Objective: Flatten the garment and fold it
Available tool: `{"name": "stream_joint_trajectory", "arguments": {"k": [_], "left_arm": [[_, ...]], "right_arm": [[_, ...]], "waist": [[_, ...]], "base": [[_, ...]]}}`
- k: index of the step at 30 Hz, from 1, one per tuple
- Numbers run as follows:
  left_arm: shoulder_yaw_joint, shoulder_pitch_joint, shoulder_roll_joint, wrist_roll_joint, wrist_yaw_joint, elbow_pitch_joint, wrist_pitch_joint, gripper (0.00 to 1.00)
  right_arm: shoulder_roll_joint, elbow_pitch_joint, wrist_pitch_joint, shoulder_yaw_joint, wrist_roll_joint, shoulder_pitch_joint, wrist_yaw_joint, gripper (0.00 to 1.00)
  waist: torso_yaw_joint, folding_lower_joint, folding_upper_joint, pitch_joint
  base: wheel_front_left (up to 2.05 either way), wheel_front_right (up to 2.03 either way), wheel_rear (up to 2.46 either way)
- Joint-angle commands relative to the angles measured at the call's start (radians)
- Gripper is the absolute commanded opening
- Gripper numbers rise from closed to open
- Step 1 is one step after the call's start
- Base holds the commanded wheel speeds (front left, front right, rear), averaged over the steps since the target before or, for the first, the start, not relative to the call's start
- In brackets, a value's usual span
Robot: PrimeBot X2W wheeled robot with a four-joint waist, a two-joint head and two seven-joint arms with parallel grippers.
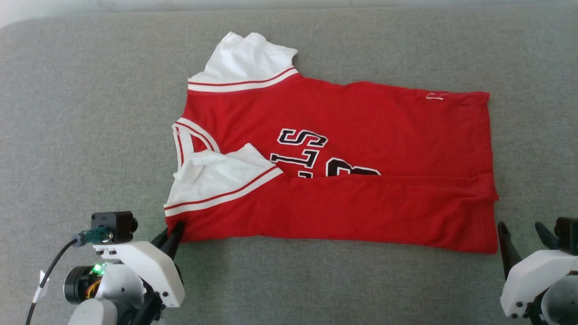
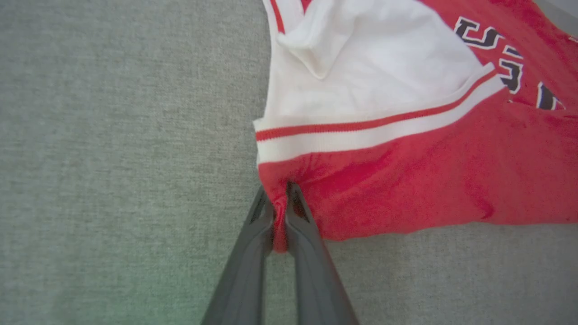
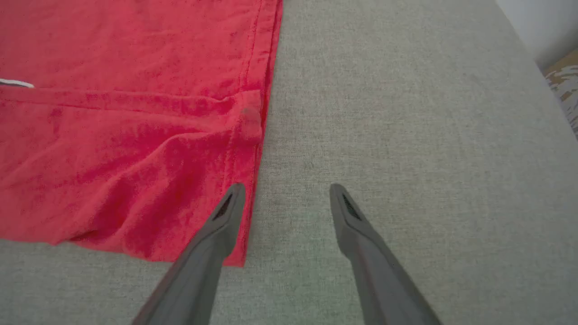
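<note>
Viewing from the head: spread sideways on the grey surface [image 1: 90, 113] as the garment [image 1: 361, 117], collar and white sleeves toward the left, hem toward the right, with the near long edge turned up over the lower half of the lettering. Pinched at its near left corner by the left pincer [image 1: 174, 234], clenched on the red cloth; flanked at the near right corner by the right pincer [image 1: 520, 230], released and just beside the hem.

Looking along the left wrist: gripping a small ridge of red fabric between the two dark fingers [image 2: 253, 234], just below the striped sleeve trim [image 2: 375, 126]; lying on the surface elsewhere, with the white sleeve [image 2: 384, 67] rumpled above.

Looking along the right wrist: standing wide apart, one finger over the hem corner, the other over bare surface; holding nothing.

Judged soft, light and limp: likely to sag, crease and slide on itself rather than keep shape. Best taken at corners and hemmed edges, both near corners together, catching all layers so that the turned-over panel travels as one; lifted low and evenly to avoid dragging in fresh wrinkles.
</note>
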Motion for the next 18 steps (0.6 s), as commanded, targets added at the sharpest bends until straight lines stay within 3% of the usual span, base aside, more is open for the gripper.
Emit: {"name": "stream_joint_trajectory", "arguments": {"k": [1, 12, 13, 14, 18], "left_arm": [[-0.008, 0.005, -0.006, -0.005, -0.005, 0.001, 0.000, 0.00], [-0.007, -0.009, -0.004, -0.013, 0.001, -0.009, -0.012, 0.00], [-0.006, -0.009, -0.004, -0.014, 0.003, -0.010, -0.013, 0.00], [-0.005, -0.009, -0.004, -0.015, 0.004, -0.010, -0.015, 0.00], [0.003, -0.006, -0.015, -0.036, 0.006, -0.009, -0.024, 0.00]], "right_arm": [[0.002, -0.003, 0.023, 0.001, 0.000, 0.015, -0.002, 1.00], [0.002, 0.092, 0.085, 0.086, 0.076, 0.042, -0.002, 1.00], [0.002, 0.103, 0.088, 0.082, 0.081, 0.036, -0.002, 0.46], [0.002, 0.112, 0.088, 0.079, 0.081, 0.030, -0.002, 0.00], [0.002, 0.130, 0.075, 0.069, 0.081, 0.008, -0.002, 0.00]], "waist": [[0.009, -0.0001, -0.0001, 0.013], [0.012, -0.0001, -0.0001, 0.043], [0.011, -0.0001, -0.0001, 0.044], [0.011, -0.0001, -0.0001, 0.044], [0.010, -0.0001, -0.0001, 0.035]], "base": [[0.00, 0.00, 0.00], [0.00, 0.00, 0.00], [0.00, 0.00, 0.00], [0.00, 0.00, 0.00], [0.00, 0.00, 0.00]]}}
